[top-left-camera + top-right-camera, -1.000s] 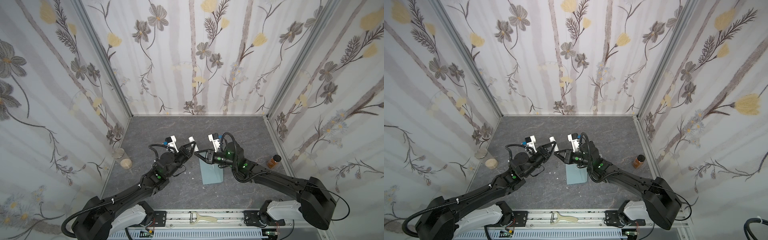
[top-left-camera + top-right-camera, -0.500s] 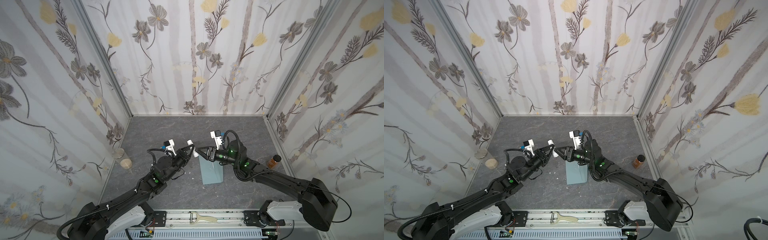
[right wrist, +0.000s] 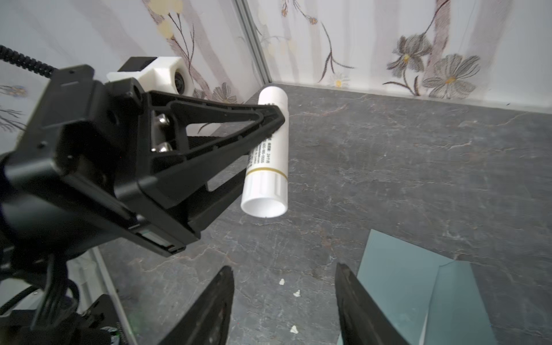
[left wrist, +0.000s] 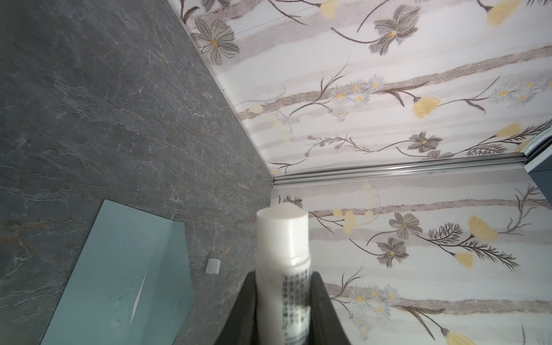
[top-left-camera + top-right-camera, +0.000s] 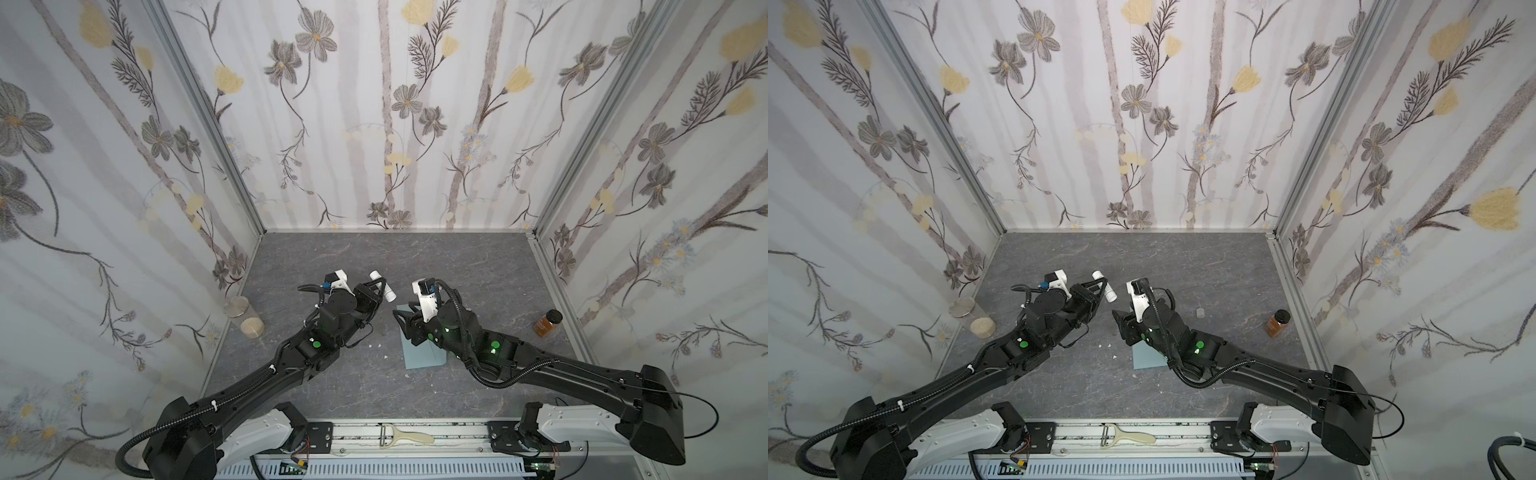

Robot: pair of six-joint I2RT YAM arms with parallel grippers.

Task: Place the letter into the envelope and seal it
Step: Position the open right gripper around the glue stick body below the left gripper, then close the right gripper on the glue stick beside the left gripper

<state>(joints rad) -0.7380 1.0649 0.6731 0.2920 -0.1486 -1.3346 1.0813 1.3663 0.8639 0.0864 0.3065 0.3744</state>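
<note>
Slate-grey tabletop (image 5: pixel 374 257), walled in floral paper. Two black arms in from the near edge, wrists close together around mid-table.

The envelope (image 5: pixel 419 353): blue-grey, flat on the tabletop just right of centre. Long axis from the near edge toward the back wall, far end leaning slightly left. Far end and right side hidden under the right arm's wrist in both top views, same envelope (image 5: pixel 1144 357). Crossed by a fold line in both wrist views, envelope (image 4: pixel 119 283); flap end and closure impossible to tell. The letter: not made out anywhere; only a thin pale sliver along that fold in the left wrist view, paper or mere edge unclear.

Right gripper (image 5: pixel 402 318) hovering over the envelope's far end, jaws spread wide, holding nothing. Bare table in the gap of the right gripper (image 3: pixel 283 268).

Left gripper (image 5: pixel 379 291) to the left of it, raised off the table, clamped on the glue stick (image 5: pixel 383 286). White stick, crosswise to the fingers, long axis slanting far-left to near-right in both top views. Uncapped tip toward the back wall, ridged hollow base toward the right gripper. Clear of the envelope, not touching it.

Along the left wall, clear jar (image 5: pixel 245 316) with metal lid and pale contents. By the right wall, amber bottle (image 5: pixel 547 324), black-capped. To the right of the envelope, small pale cap (image 5: pixel 1200 311) alone on the table. Between the arms, a few white crumbs (image 5: pixel 378 345).
</note>
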